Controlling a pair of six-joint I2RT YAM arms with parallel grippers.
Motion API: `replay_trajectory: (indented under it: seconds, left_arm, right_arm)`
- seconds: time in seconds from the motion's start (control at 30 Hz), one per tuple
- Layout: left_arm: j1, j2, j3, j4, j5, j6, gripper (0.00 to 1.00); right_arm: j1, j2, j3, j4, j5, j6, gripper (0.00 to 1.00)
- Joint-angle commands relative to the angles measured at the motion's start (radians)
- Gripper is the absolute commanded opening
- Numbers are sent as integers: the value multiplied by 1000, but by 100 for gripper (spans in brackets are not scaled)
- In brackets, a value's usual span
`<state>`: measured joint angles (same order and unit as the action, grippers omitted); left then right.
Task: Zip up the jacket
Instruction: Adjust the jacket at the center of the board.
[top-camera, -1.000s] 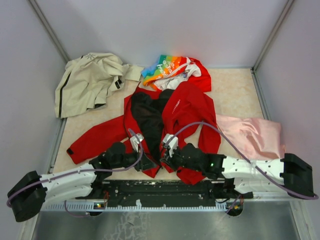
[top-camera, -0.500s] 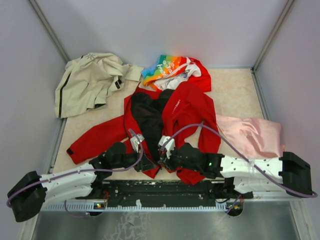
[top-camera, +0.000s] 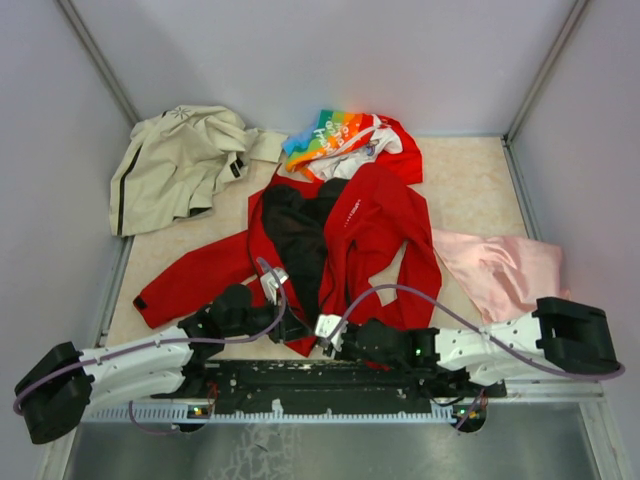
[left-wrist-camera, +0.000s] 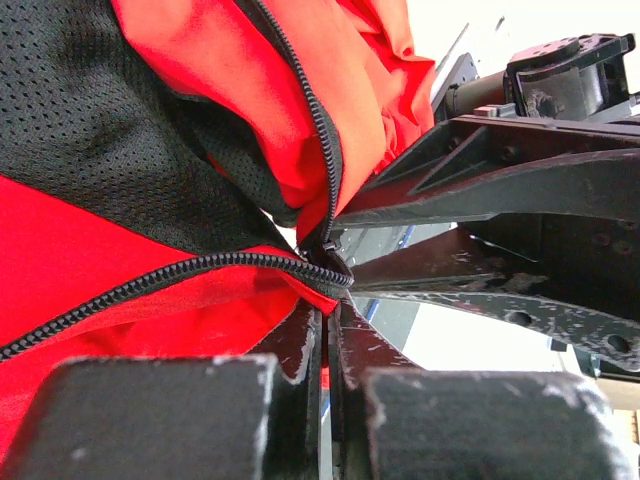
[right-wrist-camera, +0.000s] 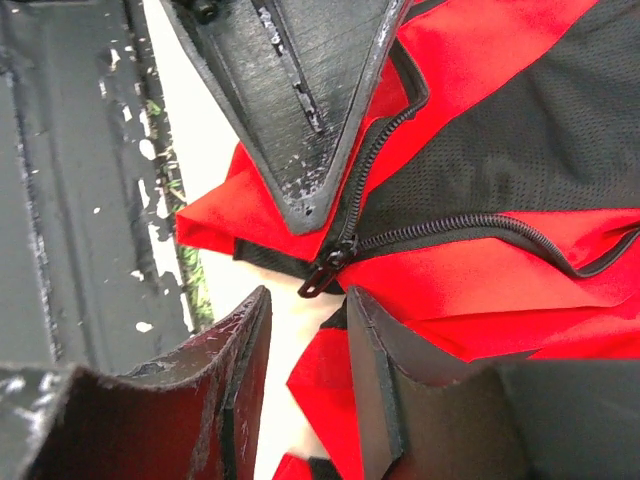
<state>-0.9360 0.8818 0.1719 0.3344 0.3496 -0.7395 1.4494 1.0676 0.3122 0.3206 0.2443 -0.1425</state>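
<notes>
The bright red jacket (top-camera: 385, 215) lies spread on the tabletop (top-camera: 470, 180), front open, black mesh lining (top-camera: 297, 240) exposed. Its dark zipper (right-wrist-camera: 322, 275) is joined only at the near hem, and the teeth part above it.

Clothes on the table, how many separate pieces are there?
4: a beige jacket at the far left, a rainbow-printed garment at the far middle, the red jacket in the centre, a pink cloth at the right. More could lie hidden beneath them.

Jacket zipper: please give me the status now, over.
Left pincer shut on jacket hem. Right pincer open, holding nothing. Zipper slider at bottom, jacket unzipped. Left pincer crowds the slider.
</notes>
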Motion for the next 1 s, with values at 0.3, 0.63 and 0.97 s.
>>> replay_trajectory:
  seconds: [0.3,0.63,0.97]
  left_arm:
    - [-3,11,12,57,34,-23,0]
    - [-4,8,12,57,36,-17,0]
    - [-3,-4,20,3,4,4,0]
  right_arm:
    - [37,171,-37,370,215,-69,36]
    - [37,223,-25,375,246,-59,19]
    - [39,95,33,137,209,1,0]
